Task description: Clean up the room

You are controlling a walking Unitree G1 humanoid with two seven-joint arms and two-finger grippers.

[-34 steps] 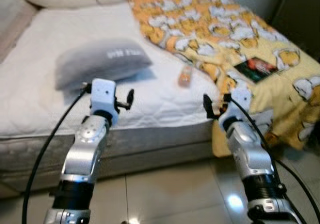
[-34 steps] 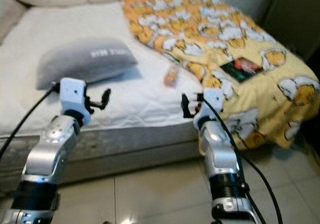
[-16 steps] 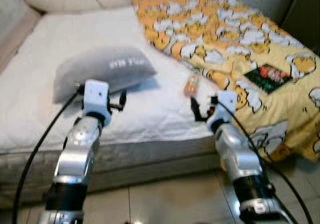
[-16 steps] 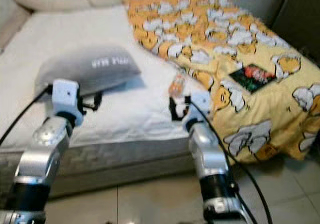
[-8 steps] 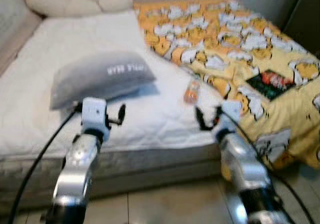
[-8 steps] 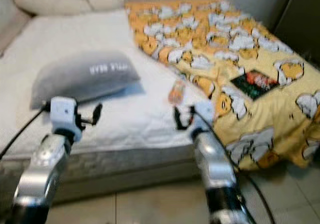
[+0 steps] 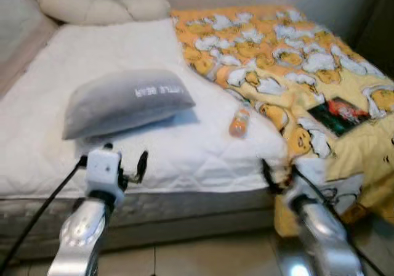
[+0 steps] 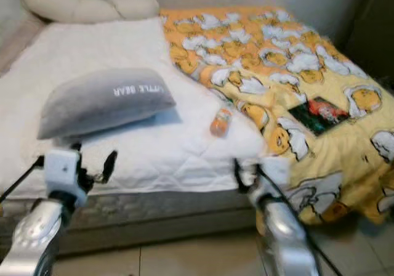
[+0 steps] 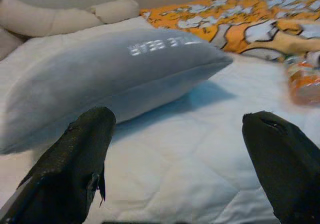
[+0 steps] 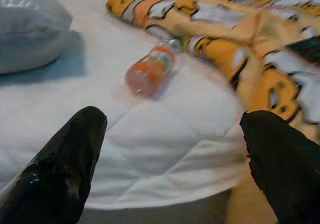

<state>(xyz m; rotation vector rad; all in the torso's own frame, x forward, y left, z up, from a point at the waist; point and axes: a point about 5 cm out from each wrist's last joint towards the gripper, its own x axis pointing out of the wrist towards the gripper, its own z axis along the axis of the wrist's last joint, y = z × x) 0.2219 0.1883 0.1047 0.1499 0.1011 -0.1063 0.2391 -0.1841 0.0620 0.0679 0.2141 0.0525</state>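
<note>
Tidying looks barely begun: the bottle (image 7: 239, 122) lies on the bed (image 7: 49, 128) beside the blanket (image 7: 289, 60), near the pillow (image 7: 126, 100), while left tool (image 9: 187, 169) and right tool (image 10: 172, 159) hang spread and empty.

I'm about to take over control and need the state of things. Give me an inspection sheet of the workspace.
Surface: white quilted mattress, bare on the robot's left; yellow patterned blanket over its right part.
Job's things: orange bottle lying on its side on the mattress beside the blanket's edge; grey pillow to its left; dark packet on the blanket.
Clutter: long cream cushion at the bed's far end.
Grippers: left tool open, aimed at the pillow; right tool open, short of the bottle; both hold nothing.
Cables: black cable along the left arm; another by the right arm.
Surroundings: tiled floor before the bed.
</note>
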